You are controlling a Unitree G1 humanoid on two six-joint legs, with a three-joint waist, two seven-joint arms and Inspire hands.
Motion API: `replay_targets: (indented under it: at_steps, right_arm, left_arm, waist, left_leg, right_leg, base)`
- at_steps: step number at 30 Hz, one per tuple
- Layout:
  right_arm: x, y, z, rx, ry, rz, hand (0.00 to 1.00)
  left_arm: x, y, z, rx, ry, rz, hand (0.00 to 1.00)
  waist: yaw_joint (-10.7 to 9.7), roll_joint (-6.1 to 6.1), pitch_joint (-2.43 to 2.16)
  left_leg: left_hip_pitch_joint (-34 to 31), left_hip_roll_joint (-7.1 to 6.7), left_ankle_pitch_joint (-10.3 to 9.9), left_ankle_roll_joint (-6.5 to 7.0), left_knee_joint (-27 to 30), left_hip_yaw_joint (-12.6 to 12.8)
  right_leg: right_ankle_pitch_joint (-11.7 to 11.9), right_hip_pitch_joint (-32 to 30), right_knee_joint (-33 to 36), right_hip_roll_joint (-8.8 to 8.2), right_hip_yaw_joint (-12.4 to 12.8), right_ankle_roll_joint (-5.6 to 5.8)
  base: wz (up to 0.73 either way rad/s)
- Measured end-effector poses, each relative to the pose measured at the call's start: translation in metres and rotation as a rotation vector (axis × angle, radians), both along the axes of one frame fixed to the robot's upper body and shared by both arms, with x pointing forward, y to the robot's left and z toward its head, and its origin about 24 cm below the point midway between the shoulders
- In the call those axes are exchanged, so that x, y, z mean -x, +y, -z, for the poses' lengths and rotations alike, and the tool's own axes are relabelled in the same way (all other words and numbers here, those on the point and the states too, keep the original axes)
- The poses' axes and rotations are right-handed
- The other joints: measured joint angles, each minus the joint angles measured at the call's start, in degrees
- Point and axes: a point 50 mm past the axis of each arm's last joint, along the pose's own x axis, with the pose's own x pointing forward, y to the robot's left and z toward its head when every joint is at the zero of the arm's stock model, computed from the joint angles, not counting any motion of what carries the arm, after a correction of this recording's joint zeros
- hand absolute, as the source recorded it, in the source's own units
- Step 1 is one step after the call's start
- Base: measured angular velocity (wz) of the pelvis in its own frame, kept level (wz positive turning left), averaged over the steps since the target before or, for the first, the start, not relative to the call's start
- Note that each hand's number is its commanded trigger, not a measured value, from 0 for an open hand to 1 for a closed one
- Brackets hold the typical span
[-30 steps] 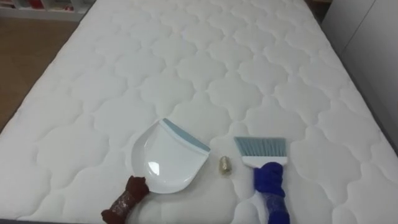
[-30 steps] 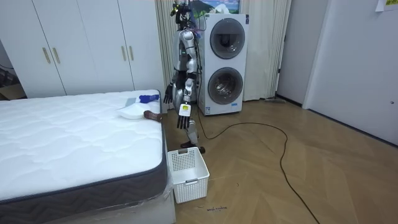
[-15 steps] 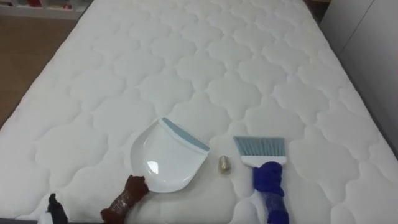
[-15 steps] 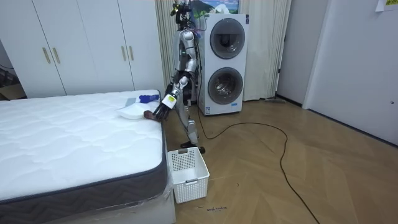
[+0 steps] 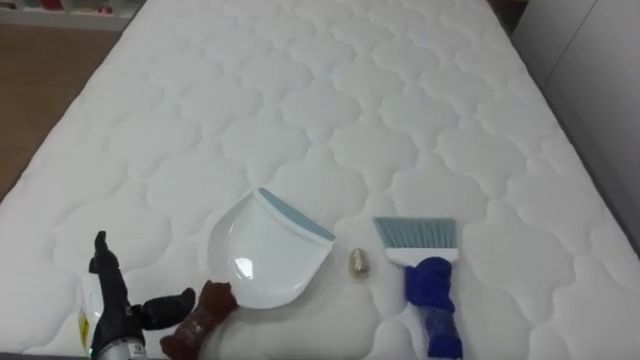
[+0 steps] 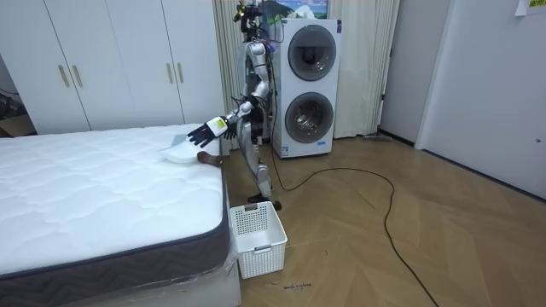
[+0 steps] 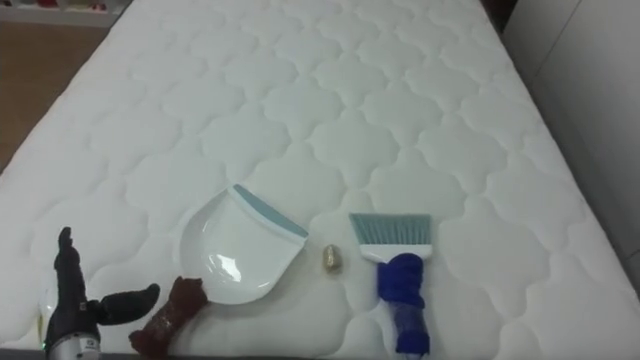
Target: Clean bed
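Observation:
A white dustpan (image 5: 268, 250) with a blue lip lies on the white quilted mattress (image 5: 330, 110), its brown handle (image 5: 205, 312) pointing to the near edge. A small beige scrap (image 5: 358, 262) sits just right of the pan. Right of that lies a blue hand brush (image 5: 428, 285), pale bristles facing away from me. My left hand (image 5: 115, 310) is up at the lower left, open with straight fingers, its thumb close to the brown handle without holding it. In the room view the left hand (image 6: 209, 130) reaches out over the bed's corner above the dustpan (image 6: 181, 153).
I stand at the bed's end in front of two stacked washing machines (image 6: 309, 85). A white slatted basket (image 6: 256, 228) sits on the wood floor by the bed's corner. Wood floor (image 5: 40, 80) runs along the bed's left; a pale wall (image 5: 600, 60) borders its right.
My left arm has swung up from hanging at my side, and the hand now stands over the bed beside the dustpan's handle. Dustpan, scrap and brush lie as before.

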Motion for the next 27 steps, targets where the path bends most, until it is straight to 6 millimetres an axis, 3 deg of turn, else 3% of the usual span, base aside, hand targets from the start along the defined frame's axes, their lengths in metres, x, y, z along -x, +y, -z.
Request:
replay_targets:
  at_steps: [7, 15, 27]
  right_arm:
    - [-0.005, 0.000, -0.001, -0.014, -0.011, -0.005, 0.00]
    - [-0.009, 0.001, -0.001, -0.020, -0.018, 0.006, 0.00]
    - [-0.014, 0.002, -0.002, -0.020, -0.024, -0.012, 0.00]
  left_arm:
    - [-0.013, -0.015, -0.004, 0.032, -0.034, 0.087, 0.00]
    - [-0.012, -0.027, 0.003, 0.057, 0.013, 0.174, 0.00]
    - [-0.005, -0.026, 0.013, 0.070, 0.078, 0.192, 0.00]
  waist:
    - [-0.48, 0.28, 0.16]
    - [-1.23, 0.84, 0.45]
    - [-1.24, 0.72, 0.51]
  left_leg:
    - [-0.84, 0.04, 0.00, 0.00, -0.01, 0.51]
    - [-1.42, 0.05, 0.03, 0.05, -0.06, 0.71]
    - [-2.86, 0.04, 0.07, 0.09, -0.03, 0.72]
  right_leg:
    - [0.12, -0.98, 0.08, 0.02, 0.41, 0.02]
    - [0.17, -1.70, 0.01, 0.06, 0.78, 0.05]
    - [0.18, -2.96, -0.02, 0.05, 0.68, 0.03]
  base:
    - [-0.02]
    - [-0.01]
    - [0.00]
